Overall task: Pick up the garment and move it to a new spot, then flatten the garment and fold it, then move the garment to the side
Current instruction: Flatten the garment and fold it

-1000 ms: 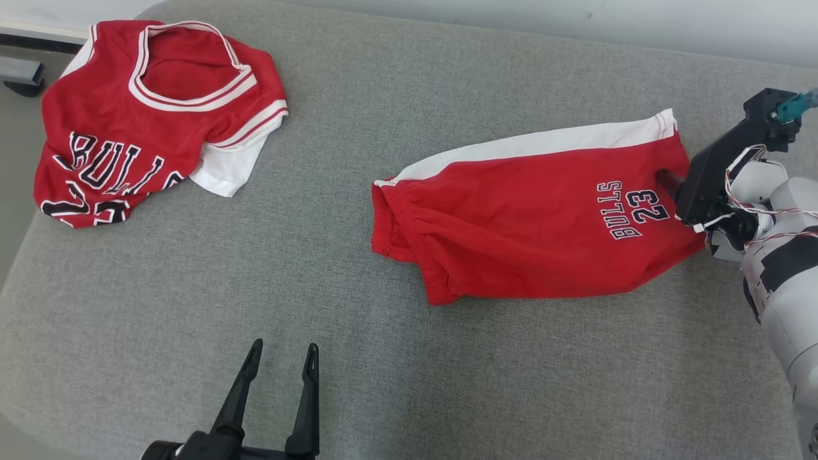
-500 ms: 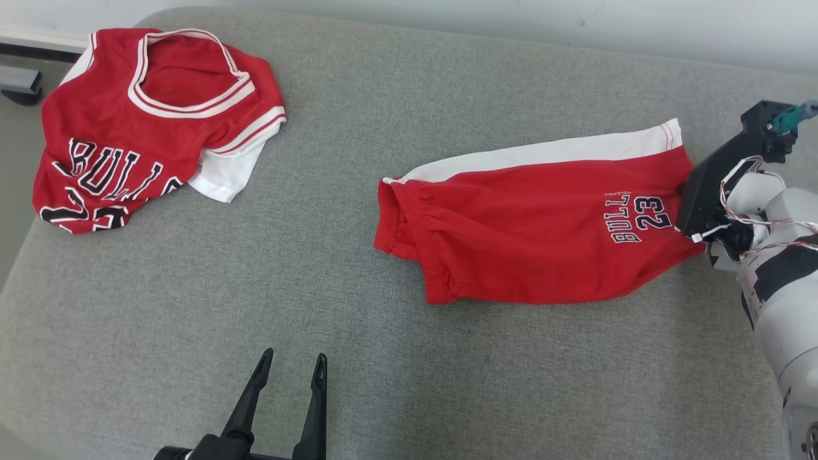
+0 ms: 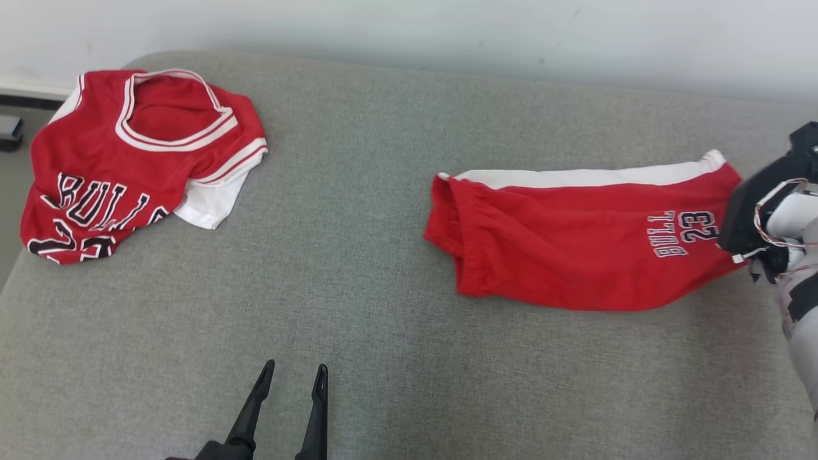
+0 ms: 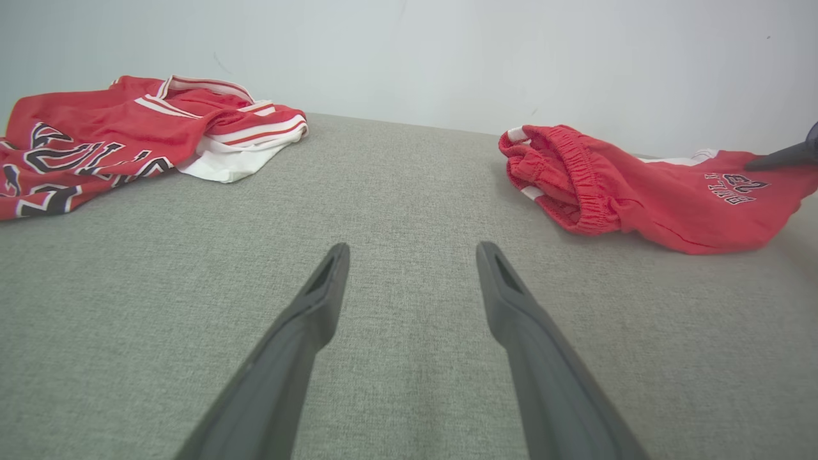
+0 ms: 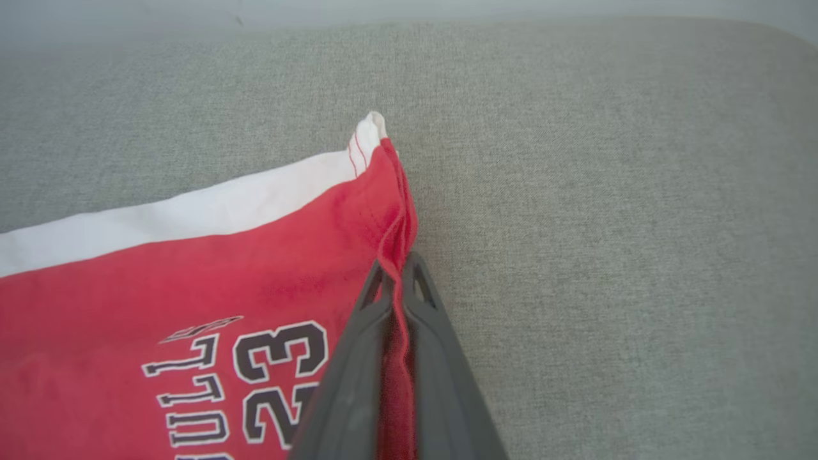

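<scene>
Far left: crumpled red-and-white jersey with black lettering (image 3: 128,160), lying on the grey fabric cushion (image 3: 358,268).
Left gripper (image 3: 296,365): fingers spread, holding nothing, above the cushion's near side.
Garment: red shorts with a white side stripe (image 3: 575,255), right of centre, well apart from the jersey.
Right gripper (image 5: 396,263): clamped on the shorts' leg hem, beside the "23" print.
</scene>
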### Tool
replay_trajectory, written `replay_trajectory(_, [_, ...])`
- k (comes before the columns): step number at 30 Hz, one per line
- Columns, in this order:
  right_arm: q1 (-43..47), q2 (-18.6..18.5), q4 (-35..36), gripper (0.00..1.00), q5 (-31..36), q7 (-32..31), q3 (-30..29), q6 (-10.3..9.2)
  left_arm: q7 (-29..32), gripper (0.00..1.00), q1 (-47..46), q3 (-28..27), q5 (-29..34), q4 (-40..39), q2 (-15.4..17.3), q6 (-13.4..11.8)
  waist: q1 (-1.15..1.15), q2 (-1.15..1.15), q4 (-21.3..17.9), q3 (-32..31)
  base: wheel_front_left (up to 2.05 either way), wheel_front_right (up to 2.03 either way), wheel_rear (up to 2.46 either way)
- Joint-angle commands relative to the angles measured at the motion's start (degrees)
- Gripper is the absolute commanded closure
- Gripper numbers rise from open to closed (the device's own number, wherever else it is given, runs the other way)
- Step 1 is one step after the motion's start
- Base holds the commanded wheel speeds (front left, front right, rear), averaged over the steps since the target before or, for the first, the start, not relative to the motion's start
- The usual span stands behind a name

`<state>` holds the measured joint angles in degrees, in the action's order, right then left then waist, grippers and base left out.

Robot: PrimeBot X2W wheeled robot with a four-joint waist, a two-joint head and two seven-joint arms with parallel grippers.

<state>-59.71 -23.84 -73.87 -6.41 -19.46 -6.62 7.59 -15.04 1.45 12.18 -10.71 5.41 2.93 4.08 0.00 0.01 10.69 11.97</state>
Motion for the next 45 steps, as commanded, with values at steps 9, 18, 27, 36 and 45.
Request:
replay_trajectory(9, [1.79, -3.72, 3.05, 1.00, 6.86, 1.99, -0.84, -0.14, -0.20, 0.00, 1.64, 0.89, -1.26, 0.46, -0.06, -0.38, 0.00, -0.01, -0.98, -2.99, 0.00, 0.00, 0.00])
replay_trajectory(18, [4.09, 2.07, 8.05, 1.00, 8.59, -0.12, -0.28, -0.14, -0.20, 0.00, 3.69, 1.16, -1.46, 0.95, -0.05, -0.92, 0.00, -0.01, -0.65, -6.07, 0.00, 0.00, 0.00])
replay_trajectory(27, [5.97, 8.74, 13.39, 1.00, 6.73, -5.27, 4.07, -0.14, -0.20, 0.00, 4.42, 1.79, -1.61, 1.42, -0.05, -0.89, 0.00, -0.01, 0.62, -7.60, 0.00, 0.00, 0.00])
replay_trajectory(36, [6.79, 15.39, 15.35, 1.00, 5.95, -8.78, 6.33, -0.14, -0.20, 0.00, 4.05, 2.04, -2.27, 1.51, -0.05, -0.99, 0.00, -0.01, 2.93, -7.76, 0.00, 0.00, 0.00])
replay_trajectory(45, [8.52, 18.56, 14.75, 1.00, 7.49, -9.92, 5.08, -0.13, -0.20, 0.00, 4.25, 1.79, -2.59, 1.44, -0.05, -1.10, 0.00, -0.01, 4.29, -7.48, 0.00, 0.00, 0.00])
